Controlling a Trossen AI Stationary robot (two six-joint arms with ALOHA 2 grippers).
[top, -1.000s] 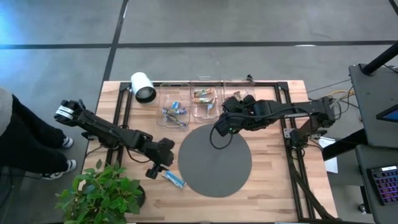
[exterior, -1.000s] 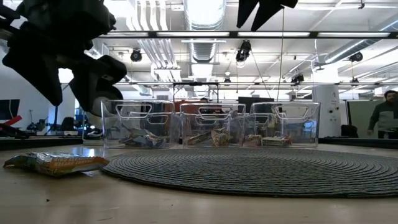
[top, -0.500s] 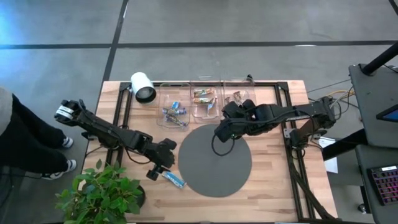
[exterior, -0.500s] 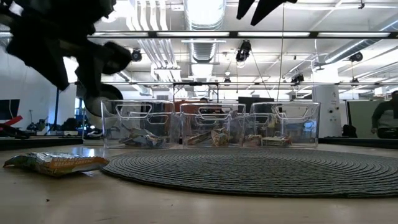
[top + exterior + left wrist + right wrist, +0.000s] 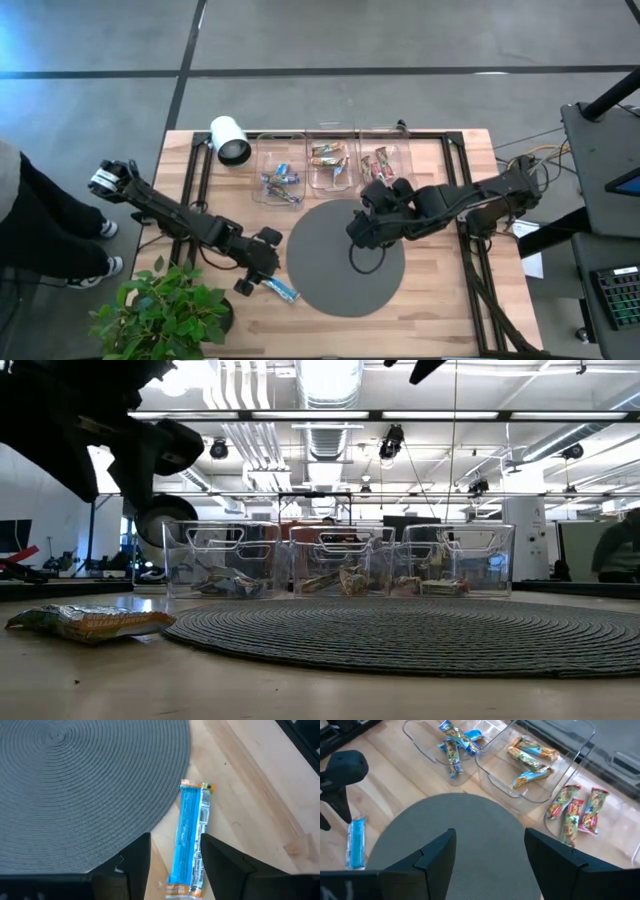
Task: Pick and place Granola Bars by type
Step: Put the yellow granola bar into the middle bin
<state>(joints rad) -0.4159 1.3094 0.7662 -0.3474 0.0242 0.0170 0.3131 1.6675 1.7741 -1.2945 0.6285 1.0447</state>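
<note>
One blue granola bar (image 5: 280, 290) lies flat on the wooden table, just off the near-left edge of the round grey mat (image 5: 345, 258). My left gripper (image 5: 264, 270) hangs open above it. In the left wrist view the blue bar (image 5: 190, 840) shows between the two fingers, and the low view shows this bar (image 5: 90, 622) on the table with the gripper (image 5: 80, 430) well above it. My right gripper (image 5: 362, 235) hovers open over the mat's far right part, holding nothing. Other bars lie in three clear bins: blue (image 5: 455, 740), tan-green (image 5: 530, 760), reddish (image 5: 577, 815).
The three clear bins (image 5: 330, 150) stand in a row behind the mat. A white cylinder (image 5: 230, 140) lies at the far left and a potted plant (image 5: 165, 310) stands at the near left corner. Black frame rails (image 5: 470, 250) run along the table's sides. A person (image 5: 30, 230) stands at the left.
My right gripper has swung away from the bins toward the table's near edge, out over the mat, staying open and high. My left gripper has shifted a little nearer the blue bar, still open. The bar has not moved.
</note>
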